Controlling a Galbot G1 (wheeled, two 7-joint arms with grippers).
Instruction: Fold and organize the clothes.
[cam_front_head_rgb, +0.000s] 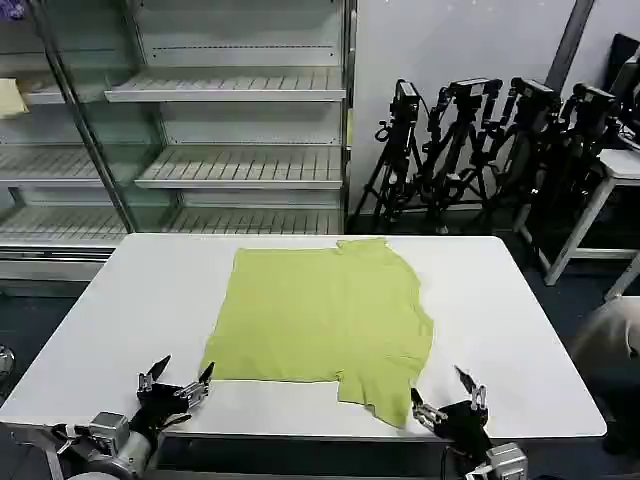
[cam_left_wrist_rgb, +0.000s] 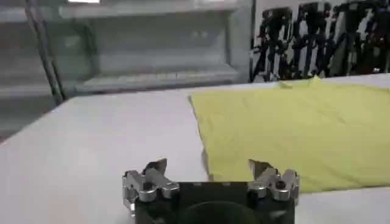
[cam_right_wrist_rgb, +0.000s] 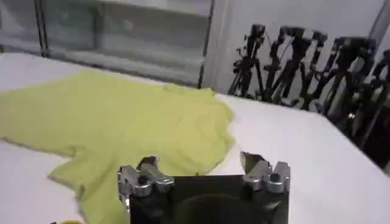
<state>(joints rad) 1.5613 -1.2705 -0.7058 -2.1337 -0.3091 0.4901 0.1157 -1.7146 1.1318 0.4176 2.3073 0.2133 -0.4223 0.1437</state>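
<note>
- We see our left pincer (cam_front_head_rgb: 178, 381) low over the near table (cam_front_head_rgb: 130, 300) edge, fingers pointing away from us and spread wide, holding nothing.
- In the left wrist view that pincer (cam_left_wrist_rgb: 208, 170) hangs clear of the table (cam_left_wrist_rgb: 91, 140), with the T-shirt (cam_left_wrist_rgb: 292, 128) ahead of it and toward its right finger; whether that finger touches the cloth, we cannot tell.
- We see our right pincer (cam_front_head_rgb: 447, 391) at the same near edge, fingers likewise wide apart and empty, angled forward.
- The T-shirt (cam_front_head_rgb: 325, 320) lies flat on the table between the two pincers and beyond them, plain face up, its near sleeve just beside the right pincer.
- In the right wrist view, the right pincer (cam_right_wrist_rgb: 201, 167) hovers beside the near sleeve of the T-shirt (cam_right_wrist_rgb: 122, 128), above the table (cam_right_wrist_rgb: 304, 158).
- Both arms are low, their wrists at the table edge.
</note>
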